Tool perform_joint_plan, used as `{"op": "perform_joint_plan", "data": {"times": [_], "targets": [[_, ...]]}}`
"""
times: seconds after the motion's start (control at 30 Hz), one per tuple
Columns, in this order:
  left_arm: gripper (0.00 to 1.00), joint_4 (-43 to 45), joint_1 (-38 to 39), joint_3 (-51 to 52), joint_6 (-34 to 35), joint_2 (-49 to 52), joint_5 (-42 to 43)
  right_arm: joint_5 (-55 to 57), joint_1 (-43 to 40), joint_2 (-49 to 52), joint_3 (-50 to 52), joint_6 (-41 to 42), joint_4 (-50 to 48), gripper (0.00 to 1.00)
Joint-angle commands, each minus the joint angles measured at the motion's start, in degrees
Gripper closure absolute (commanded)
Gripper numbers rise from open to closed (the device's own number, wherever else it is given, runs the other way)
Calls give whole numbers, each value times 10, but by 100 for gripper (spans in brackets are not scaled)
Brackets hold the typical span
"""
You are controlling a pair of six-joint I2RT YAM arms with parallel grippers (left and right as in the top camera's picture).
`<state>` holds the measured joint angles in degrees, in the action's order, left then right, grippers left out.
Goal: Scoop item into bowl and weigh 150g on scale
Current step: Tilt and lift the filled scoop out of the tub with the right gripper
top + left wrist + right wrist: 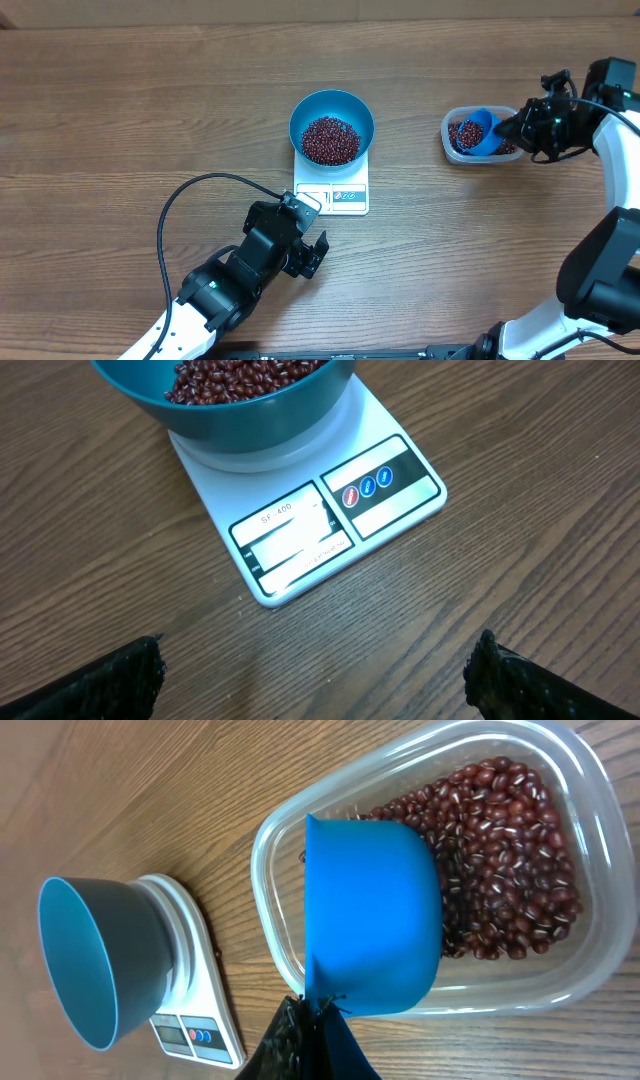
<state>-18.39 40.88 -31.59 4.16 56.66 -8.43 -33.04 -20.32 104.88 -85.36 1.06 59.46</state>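
as the right gripper (516, 126) clamps the scoop (484, 128) over the tub (447, 141), the bowl (300, 120) lies well leftward. left gripper (312, 231) spread wide, empty

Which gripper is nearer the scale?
Left. The left gripper is open just off the front of the scale; the right gripper is far to the side, shut on the scoop at the tub.

Blue bowl (332, 101), red beans (330, 140), white scale (332, 198)
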Motion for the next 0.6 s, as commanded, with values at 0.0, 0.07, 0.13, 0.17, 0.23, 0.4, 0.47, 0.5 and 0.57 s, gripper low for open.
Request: {"op": "perform_joint_plan", "data": {"times": [0.0,0.07,0.13,0.17,0.23,0.4,0.47,0.5,0.57], "targets": [[0,2,4,1,5,2,-6,-19,-15,-16,7,-16,6,96],[1,2,4,1,6,2,-6,-21,-22,-16,7,-16,9,96],[0,2,4,1,6,2,-6,-35,-29,-16,7,-21,11,96],[0,2,4,1,6,2,-6,-48,-33,-16,7,-26,11,96],[0,2,4,1,6,2,-6,-64,-39,-16,7,-27,11,96],[1,2,4,1,6,2,-6,-85,-49,-16,5,-27,11,96],[1,2,4,1,6,2,-6,-102,-49,-17,2,-27,13,96],[1,2,4,1,6,2,-6,-109,-49,-17,-1,-27,14,96],[0,2,4,1,6,2,-6,-123,-49,-17,-11,-27,19,96]]}}
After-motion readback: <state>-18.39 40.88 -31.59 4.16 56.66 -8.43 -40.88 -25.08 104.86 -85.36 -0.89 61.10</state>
